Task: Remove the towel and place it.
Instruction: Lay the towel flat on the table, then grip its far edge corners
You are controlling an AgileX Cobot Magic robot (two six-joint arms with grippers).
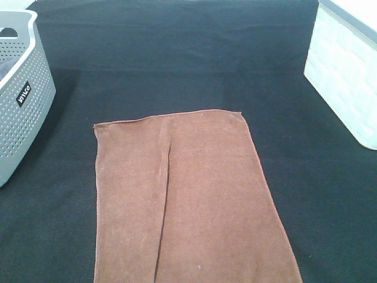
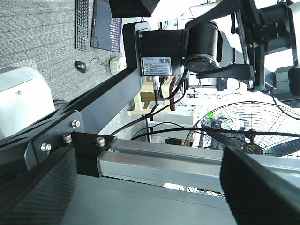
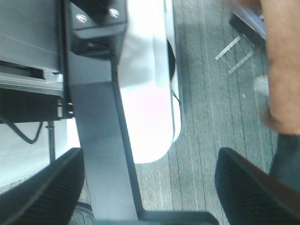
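The rust-brown towel (image 1: pixel 194 200) lies spread flat on the black tablecloth (image 1: pixel 177 59) in the exterior high view. It has one long crease down its left half, and its near end runs past the front edge of the picture. Neither arm shows in that view. In the left wrist view my left gripper (image 2: pixel 150 197) is open, its dark fingertips (image 2: pixel 37 187) far apart with only the rig's frame behind them. My right gripper (image 3: pixel 147 197) is also open, with grey floor showing between its fingertips (image 3: pixel 253 187). The towel appears at the right edge of the right wrist view, but not in the left one.
A grey perforated basket (image 1: pixel 20 100) stands at the table's left edge. A white brick-patterned box (image 1: pixel 347 76) stands at the back right. The wrist views look off the table at a metal frame (image 2: pixel 164 164), a fan (image 2: pixel 253 126) and carpet (image 3: pixel 211 108).
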